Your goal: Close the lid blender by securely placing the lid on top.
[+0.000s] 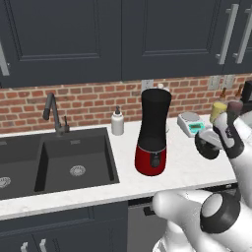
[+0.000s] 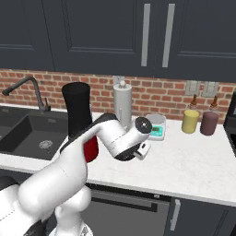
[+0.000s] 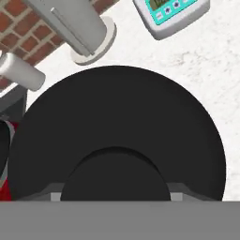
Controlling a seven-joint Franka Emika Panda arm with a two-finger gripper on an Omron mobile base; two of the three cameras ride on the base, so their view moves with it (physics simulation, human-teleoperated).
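Observation:
The blender stands on the white counter to the right of the sink, a tall black tapered jar on a red base, its top uncovered. My gripper hovers to the blender's right, above the counter, shut on the lid. In the hand view the lid is a broad black disc, with its central knob lying between my fingertips. In the right base view the lid is a dark edge under the hand, beside the red base.
A grey-and-teal scale sits behind the gripper, near the brick wall. A paper towel holder stands behind the blender, a white soap dispenser to its left. The dark sink lies further left. Yellow and maroon jars stand at the right.

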